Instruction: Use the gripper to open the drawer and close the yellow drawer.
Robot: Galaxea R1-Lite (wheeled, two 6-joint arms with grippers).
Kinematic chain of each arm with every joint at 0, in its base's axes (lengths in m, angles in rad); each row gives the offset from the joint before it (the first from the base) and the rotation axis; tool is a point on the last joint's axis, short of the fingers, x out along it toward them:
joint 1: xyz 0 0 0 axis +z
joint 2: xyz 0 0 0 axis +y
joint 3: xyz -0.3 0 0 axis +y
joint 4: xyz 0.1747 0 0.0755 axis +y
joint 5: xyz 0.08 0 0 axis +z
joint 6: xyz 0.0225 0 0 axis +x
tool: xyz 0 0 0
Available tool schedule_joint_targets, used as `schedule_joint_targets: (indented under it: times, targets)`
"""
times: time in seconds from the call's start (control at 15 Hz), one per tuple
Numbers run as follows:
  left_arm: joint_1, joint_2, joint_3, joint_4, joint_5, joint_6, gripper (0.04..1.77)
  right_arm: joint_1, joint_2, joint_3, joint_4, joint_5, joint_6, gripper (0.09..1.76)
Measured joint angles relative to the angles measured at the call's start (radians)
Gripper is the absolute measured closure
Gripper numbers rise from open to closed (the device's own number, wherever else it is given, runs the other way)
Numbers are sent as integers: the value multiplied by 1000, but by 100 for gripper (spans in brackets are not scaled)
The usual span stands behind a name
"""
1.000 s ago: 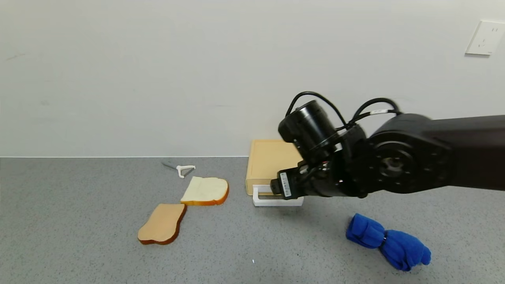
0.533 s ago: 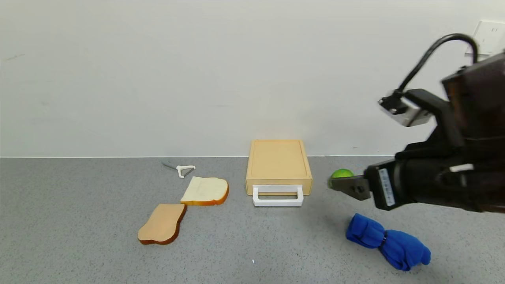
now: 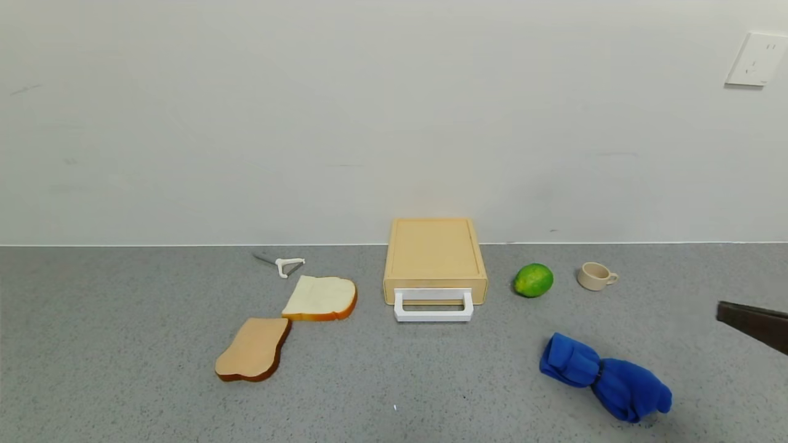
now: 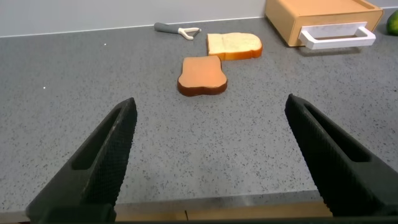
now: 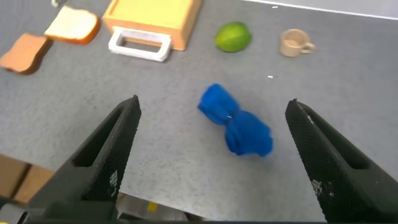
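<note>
The pale yellow-tan drawer (image 3: 434, 252) sits against the back wall with its tray pushed in and its white loop handle (image 3: 434, 306) facing me. It also shows in the right wrist view (image 5: 152, 18) and the left wrist view (image 4: 323, 15). My right gripper (image 5: 213, 102) is open and empty, held high over the table's front right, well away from the drawer. Only one of its fingers (image 3: 754, 323) shows at the head view's right edge. My left gripper (image 4: 210, 102) is open and empty, well above the table's height at the front left.
Two bread slices (image 3: 253, 348) (image 3: 321, 298) and a white peeler (image 3: 287, 265) lie left of the drawer. A green lime (image 3: 533, 280) and a small beige cup (image 3: 595, 275) stand to its right. A blue cloth (image 3: 606, 376) lies at the front right.
My right arm has pulled back from the drawer handle to the right and almost out of the head view, uncovering the lime and cup. The drawer has not moved.
</note>
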Motion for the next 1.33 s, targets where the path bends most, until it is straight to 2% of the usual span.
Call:
schedule_joint_targets:
  times: [0.33,0.73,0.87,1.07,1.2,1.33]
  targets:
    - [0,0,0,0,0,0,9,-220,-287,76,152,0,-7,14]
    - [0,0,0,0,0,0,9,-453,-613,96,374,-1,0,14]
    - [0,0,0,0,1,0,9,-477,-661,77,394,-7,22,14]
    - [0,0,0,0,1,0,9,-528,-686,58,396,-1,-9,14]
    - [0,0,0,0,0,0,9,-608,-690,54,395,68,-34,14]
    - [0,0,0,0,1,0,9,-644,-695,59,394,131,-31,14]
